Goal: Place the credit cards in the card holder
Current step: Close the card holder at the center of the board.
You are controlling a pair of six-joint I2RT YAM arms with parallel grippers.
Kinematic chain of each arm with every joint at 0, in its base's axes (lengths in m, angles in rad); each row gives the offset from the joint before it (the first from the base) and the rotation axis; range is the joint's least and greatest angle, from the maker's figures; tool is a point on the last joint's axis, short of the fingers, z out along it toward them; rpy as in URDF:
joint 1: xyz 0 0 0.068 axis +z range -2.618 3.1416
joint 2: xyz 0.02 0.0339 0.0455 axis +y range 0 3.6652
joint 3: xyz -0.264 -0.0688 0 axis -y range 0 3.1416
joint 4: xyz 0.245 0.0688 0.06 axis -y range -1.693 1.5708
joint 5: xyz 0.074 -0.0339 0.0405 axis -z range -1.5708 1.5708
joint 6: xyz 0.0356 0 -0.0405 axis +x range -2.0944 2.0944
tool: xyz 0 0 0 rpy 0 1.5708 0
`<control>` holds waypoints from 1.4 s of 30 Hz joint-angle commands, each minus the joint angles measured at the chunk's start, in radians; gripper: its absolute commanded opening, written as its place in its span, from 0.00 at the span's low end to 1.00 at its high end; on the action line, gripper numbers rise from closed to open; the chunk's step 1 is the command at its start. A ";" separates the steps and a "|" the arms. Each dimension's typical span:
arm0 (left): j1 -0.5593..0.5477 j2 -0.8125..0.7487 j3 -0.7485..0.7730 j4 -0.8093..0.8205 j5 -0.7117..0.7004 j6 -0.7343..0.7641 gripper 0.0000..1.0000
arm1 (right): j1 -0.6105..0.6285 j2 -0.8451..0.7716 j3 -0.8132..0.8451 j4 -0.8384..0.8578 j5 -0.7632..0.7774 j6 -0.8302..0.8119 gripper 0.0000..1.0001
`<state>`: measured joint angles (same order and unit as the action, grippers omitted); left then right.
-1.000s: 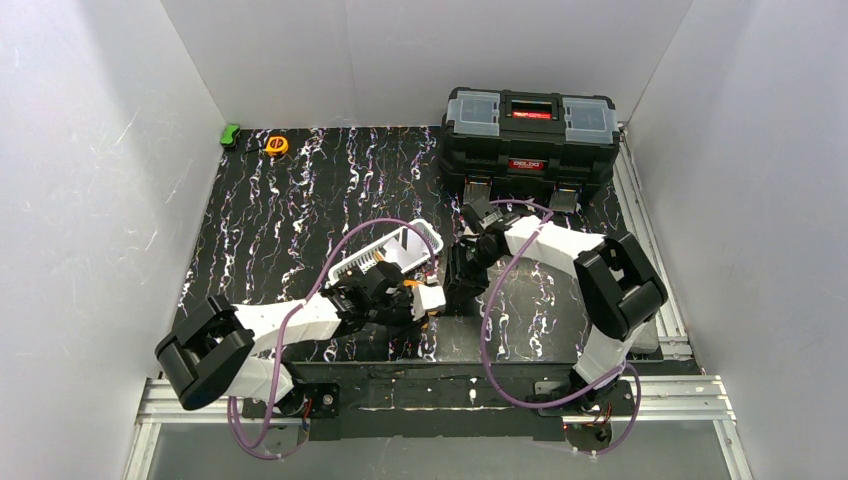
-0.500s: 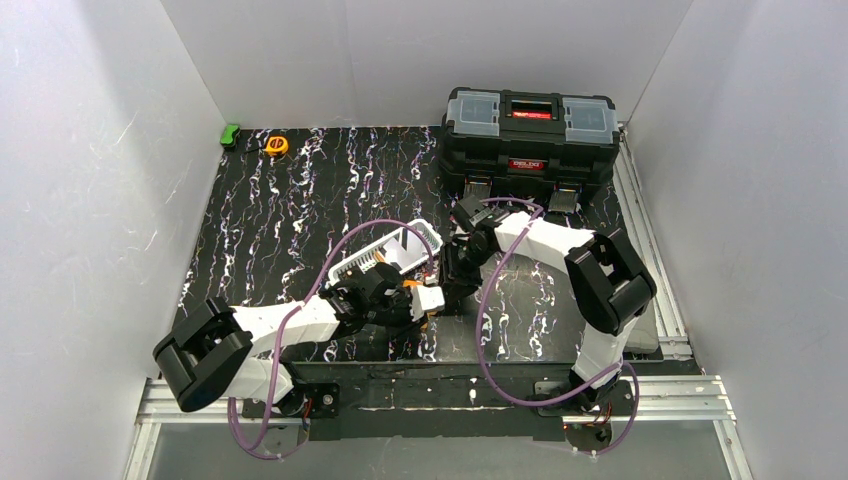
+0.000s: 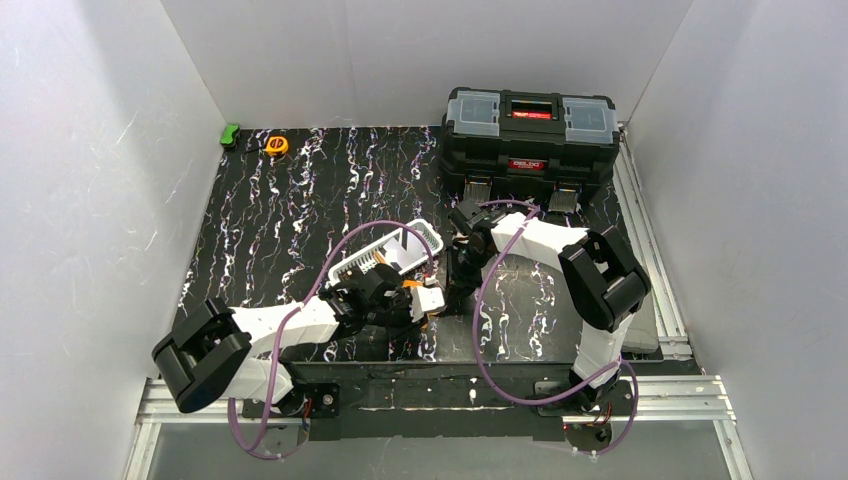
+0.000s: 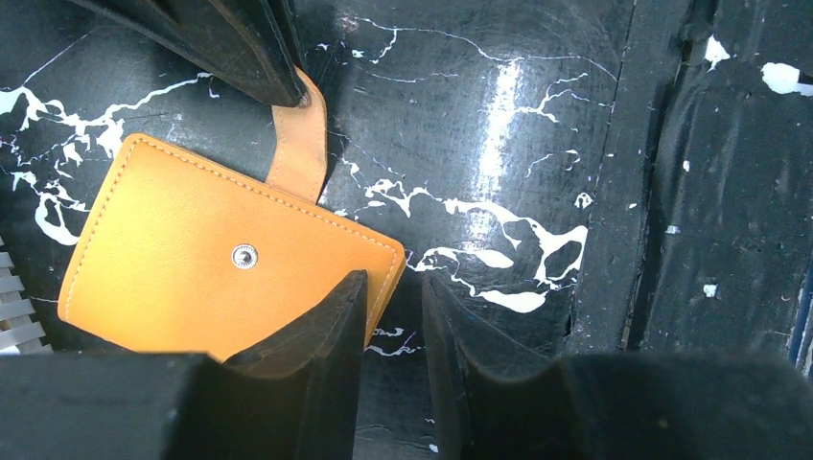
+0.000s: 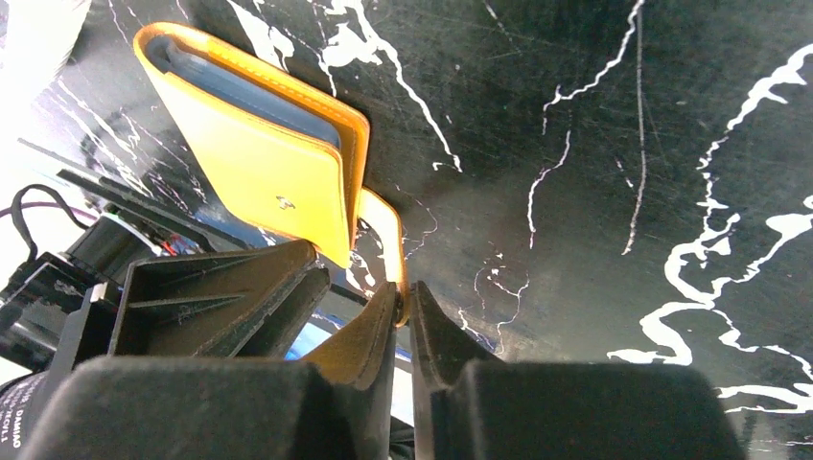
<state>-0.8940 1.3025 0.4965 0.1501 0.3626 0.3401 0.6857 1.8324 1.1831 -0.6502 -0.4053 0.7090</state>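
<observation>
while the card holder (image 4: pixel 216 264) lies shut on the black, white-veined desk (image 4: pixel 537 144) with its snap stud facing up, both pincers stand at its edges. the right pincer (image 5: pixel 403 299) is clenched on the holder's snap tab (image 5: pixel 385 218): its two black fingers press together with the tab's orange end pinched between their tips. the tab runs out from the holder's long edge to meet them. in the left wrist view those same fingers come in over the tab on the side of the holder opposite the left pincer. the left pincer (image 4: pixel 395 287) is released, its fingers a narrow gap apart with nothing held between them. one finger (image 4: pixel 321 335) overlaps the holder's edge close to a corner, and the other stands over bare desk just beside that corner. the holder sits between the two pincers, gripped only by its tab. along the holder's open edge a grey-blue lining (image 5: pixel 251 94) shows between the orange covers. a white slotted basket (image 3: pixel 388 250) lies just beside the holder, at the end farthest from the left pincer's gap. a black toolbox (image 3: pixel 530 130) stands well apart from the holder, beyond the right pincer.
</observation>
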 commanded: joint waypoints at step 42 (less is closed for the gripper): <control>0.093 0.120 0.271 -0.570 0.387 0.940 0.98 | -0.043 -0.075 0.048 -0.146 0.027 -0.310 0.01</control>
<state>-0.7689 1.4261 0.7860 -0.4927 0.7410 1.1843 0.6491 1.8137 1.1915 -0.7719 -0.3305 0.4114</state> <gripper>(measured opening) 0.981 0.022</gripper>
